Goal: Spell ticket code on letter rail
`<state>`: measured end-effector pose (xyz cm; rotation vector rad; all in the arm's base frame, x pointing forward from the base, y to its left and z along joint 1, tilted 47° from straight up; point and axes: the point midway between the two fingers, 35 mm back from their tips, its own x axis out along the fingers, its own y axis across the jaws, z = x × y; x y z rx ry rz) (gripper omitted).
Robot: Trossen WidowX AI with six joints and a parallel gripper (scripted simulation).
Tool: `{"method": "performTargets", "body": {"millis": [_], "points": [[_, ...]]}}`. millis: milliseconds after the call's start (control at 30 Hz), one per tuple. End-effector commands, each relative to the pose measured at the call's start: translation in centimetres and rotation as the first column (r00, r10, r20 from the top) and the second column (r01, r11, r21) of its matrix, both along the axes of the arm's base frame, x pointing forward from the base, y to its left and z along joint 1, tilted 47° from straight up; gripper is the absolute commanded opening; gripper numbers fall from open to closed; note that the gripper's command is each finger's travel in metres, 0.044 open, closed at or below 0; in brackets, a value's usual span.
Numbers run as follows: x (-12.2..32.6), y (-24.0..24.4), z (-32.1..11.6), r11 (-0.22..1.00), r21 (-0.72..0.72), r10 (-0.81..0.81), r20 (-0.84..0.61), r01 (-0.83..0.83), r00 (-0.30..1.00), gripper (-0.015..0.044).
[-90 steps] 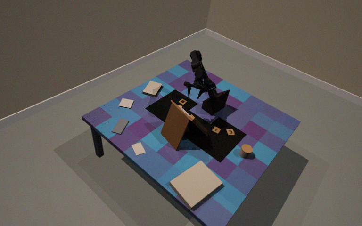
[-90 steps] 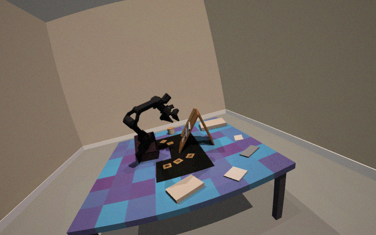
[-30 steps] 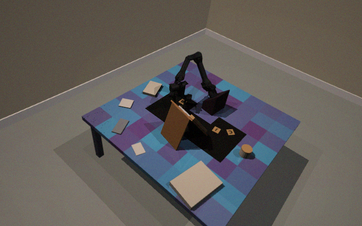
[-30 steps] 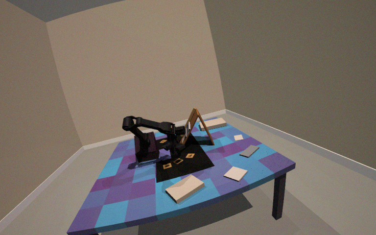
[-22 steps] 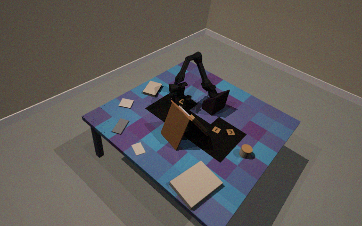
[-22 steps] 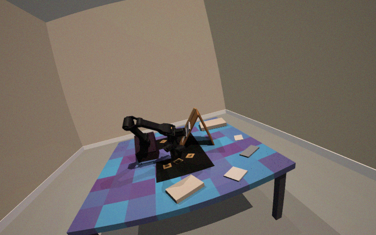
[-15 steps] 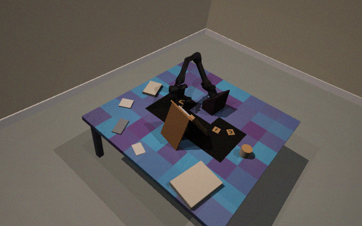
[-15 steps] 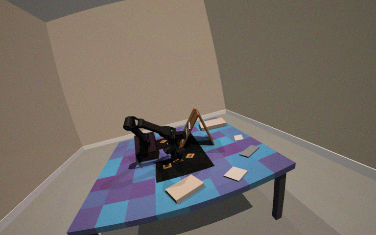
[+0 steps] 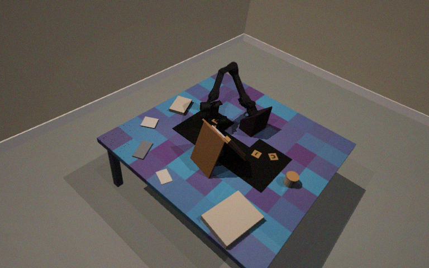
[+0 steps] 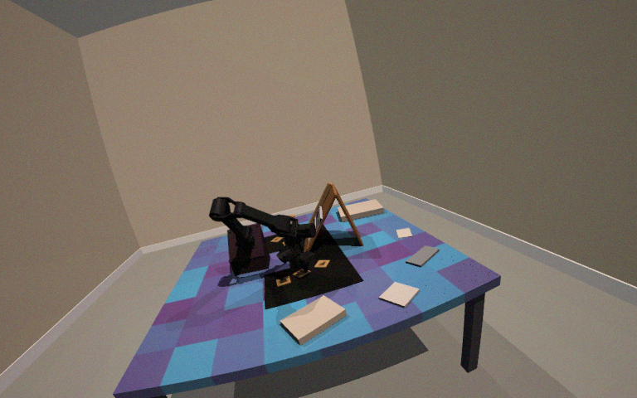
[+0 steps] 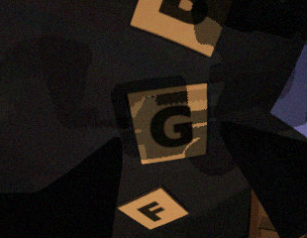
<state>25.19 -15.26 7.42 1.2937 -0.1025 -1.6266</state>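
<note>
My gripper (image 9: 223,118) (image 10: 298,265) (image 11: 171,135) is open and empty, low over the G tile (image 10: 302,274) (image 11: 170,124), which lies flat between the fingers in the wrist view. The F tile (image 11: 153,208) lies nearer the board; the B tile (image 11: 175,22) lies on the other side, cut off by the frame. Two further tiles (image 9: 256,153) (image 9: 273,156) lie on the right part of the black mat (image 9: 190,128) (image 10: 332,284); their letters are unclear. The A-frame board (image 9: 206,151) (image 10: 349,219) stands upright. Its white ticket (image 9: 218,131) (image 10: 318,216) is edge-on and unreadable; the rail is mostly hidden.
A dark upright box (image 9: 256,123) (image 10: 260,239) stands by the arm. A round wooden-topped cylinder (image 9: 291,177) is beyond the mat. A pale slab (image 9: 180,104) (image 10: 312,319), a large pale slab (image 9: 233,217) (image 10: 362,210) and a grey plate (image 9: 142,149) (image 10: 422,256) lie around.
</note>
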Motion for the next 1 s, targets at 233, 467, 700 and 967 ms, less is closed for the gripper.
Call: {"method": "performTargets", "body": {"millis": [233, 467, 700, 967], "points": [[0.08, -1.01, -1.18, 1.0, 0.003, 0.006, -0.008, -0.006, 1.0, 0.034], [0.08, -1.01, -1.18, 1.0, 0.003, 0.006, -0.008, -0.006, 1.0, 0.034], [0.07, -1.01, -1.18, 1.0, 0.003, 0.006, -0.008, -0.006, 1.0, 0.03], [0.09, -1.02, -1.17, 1.0, 0.003, 0.006, -0.008, -0.006, 1.0, 0.0247]]}}
